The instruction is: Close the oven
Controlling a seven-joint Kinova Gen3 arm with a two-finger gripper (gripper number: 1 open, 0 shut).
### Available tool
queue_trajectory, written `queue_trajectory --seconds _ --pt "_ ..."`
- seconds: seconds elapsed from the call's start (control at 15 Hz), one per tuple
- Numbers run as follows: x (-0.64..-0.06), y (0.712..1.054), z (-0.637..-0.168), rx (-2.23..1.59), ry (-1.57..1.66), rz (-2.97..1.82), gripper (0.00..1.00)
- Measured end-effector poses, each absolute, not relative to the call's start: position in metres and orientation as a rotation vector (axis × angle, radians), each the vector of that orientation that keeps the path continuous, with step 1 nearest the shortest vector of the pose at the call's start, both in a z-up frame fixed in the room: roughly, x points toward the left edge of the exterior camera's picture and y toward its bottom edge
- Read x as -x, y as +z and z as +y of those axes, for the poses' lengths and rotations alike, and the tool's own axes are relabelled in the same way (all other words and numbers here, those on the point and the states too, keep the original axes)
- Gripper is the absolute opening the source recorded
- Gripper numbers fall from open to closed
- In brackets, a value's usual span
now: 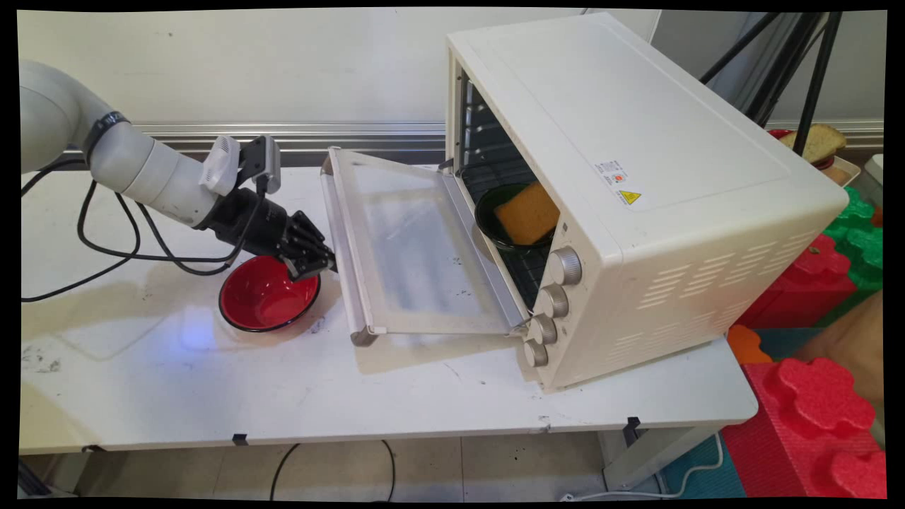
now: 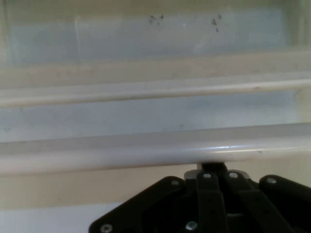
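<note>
So the tool [image 1: 322,263] sat right up against the handle bar [image 1: 338,233] of the toaster oven's [image 1: 636,205] dropped-open glass door [image 1: 417,254], fingers pinched together and not gripping anything as far as I could see. Looked like door-handling was the step in hand; any next move would call for good contact on that smooth rounded bar. A glossy red bowl [image 1: 265,297] sat just under the tool on the white table [image 1: 177,382]. Inside, a spongy orange block [image 1: 527,212] rested in a dark bowl [image 1: 495,219] on the wire rack.
</note>
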State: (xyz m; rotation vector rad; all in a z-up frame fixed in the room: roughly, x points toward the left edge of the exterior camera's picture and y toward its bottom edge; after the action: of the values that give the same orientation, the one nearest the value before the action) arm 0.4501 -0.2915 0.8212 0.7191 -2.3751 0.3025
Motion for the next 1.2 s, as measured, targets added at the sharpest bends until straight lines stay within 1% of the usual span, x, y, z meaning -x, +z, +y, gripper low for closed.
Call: queue_trajectory --seconds 0.53,1.2 --pt "-0.455 0.839 -0.297 -0.699 0.363 -2.289 0.00" --pt "-0.451 0.882 -0.313 -0.658 0.440 -2.167 0.00"
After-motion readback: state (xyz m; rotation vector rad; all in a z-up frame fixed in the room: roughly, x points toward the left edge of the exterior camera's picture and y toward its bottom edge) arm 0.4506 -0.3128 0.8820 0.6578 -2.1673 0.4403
